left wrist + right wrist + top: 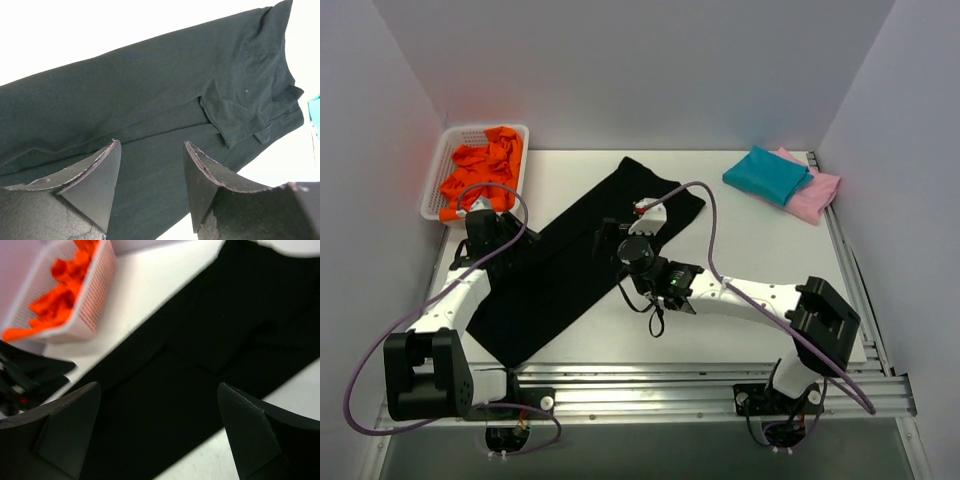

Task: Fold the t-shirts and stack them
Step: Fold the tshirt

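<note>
The black t-shirt (570,265) lies as a long folded strip running diagonally from the near left to the far middle of the table. It fills the left wrist view (150,100) and the right wrist view (200,355). My left gripper (498,240) is open and empty above the strip's left edge (152,145). My right gripper (612,235) is open and empty above the strip's middle (157,387). The folded teal t-shirt (767,174) lies on top of the folded pink t-shirt (817,195) at the far right. No starburst mark shows.
A white mesh basket (440,160) with orange cloth pieces (485,165) stands at the far left, just behind my left gripper; it also shows in the right wrist view (102,285). White walls enclose the table on three sides. A metal rail (720,385) runs along the near edge.
</note>
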Action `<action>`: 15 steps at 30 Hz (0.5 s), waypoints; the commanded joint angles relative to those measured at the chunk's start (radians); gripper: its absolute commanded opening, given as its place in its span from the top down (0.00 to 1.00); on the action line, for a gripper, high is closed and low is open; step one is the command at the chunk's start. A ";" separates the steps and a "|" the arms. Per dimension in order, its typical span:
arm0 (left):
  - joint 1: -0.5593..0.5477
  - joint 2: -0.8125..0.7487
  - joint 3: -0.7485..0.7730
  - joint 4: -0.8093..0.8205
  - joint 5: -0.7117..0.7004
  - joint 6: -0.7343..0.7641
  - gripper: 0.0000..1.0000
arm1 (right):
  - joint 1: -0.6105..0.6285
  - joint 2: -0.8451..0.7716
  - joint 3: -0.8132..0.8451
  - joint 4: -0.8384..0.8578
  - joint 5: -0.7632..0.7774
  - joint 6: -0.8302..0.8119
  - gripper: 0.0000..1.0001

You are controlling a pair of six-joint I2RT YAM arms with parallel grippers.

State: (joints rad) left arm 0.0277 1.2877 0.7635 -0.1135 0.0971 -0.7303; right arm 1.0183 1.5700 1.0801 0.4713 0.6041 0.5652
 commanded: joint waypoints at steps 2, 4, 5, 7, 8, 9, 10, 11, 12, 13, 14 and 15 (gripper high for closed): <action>0.006 -0.024 0.003 0.015 0.001 -0.003 0.39 | 0.052 0.080 -0.062 -0.117 0.040 0.258 0.02; 0.005 -0.036 0.000 0.011 0.001 -0.001 0.39 | 0.074 0.116 -0.051 -0.138 0.016 0.297 0.02; 0.006 -0.039 -0.001 0.008 0.001 -0.001 0.39 | 0.083 0.148 -0.042 -0.145 0.004 0.332 0.02; 0.006 -0.050 -0.001 0.002 0.000 0.000 0.39 | 0.111 0.180 -0.039 -0.137 -0.032 0.363 0.03; 0.006 -0.053 -0.001 -0.002 0.000 0.000 0.39 | 0.118 0.215 -0.029 -0.134 -0.043 0.390 0.03; 0.006 -0.054 -0.001 -0.006 0.000 0.000 0.39 | 0.127 0.232 -0.022 -0.129 -0.050 0.397 0.03; 0.006 -0.060 -0.001 -0.008 -0.003 0.002 0.39 | 0.141 0.249 -0.013 -0.132 -0.053 0.406 0.03; 0.006 -0.064 -0.003 -0.008 -0.004 0.002 0.39 | 0.146 0.284 0.007 -0.138 -0.067 0.413 0.03; 0.006 -0.067 -0.004 -0.011 -0.005 0.002 0.39 | 0.147 0.301 0.015 -0.140 -0.075 0.426 0.03; 0.006 -0.067 -0.004 -0.011 -0.005 0.002 0.39 | 0.149 0.329 0.023 -0.141 -0.084 0.432 0.03; 0.006 -0.067 -0.004 -0.011 -0.007 0.003 0.39 | 0.151 0.340 0.030 -0.142 -0.101 0.440 0.03; 0.006 -0.067 -0.003 -0.014 -0.007 0.003 0.39 | 0.151 0.350 0.038 -0.138 -0.110 0.447 0.03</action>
State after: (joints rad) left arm 0.0280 1.2480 0.7631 -0.1257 0.0967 -0.7300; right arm 1.1709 1.9015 1.0695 0.3401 0.5106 0.9447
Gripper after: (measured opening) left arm 0.614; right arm 0.971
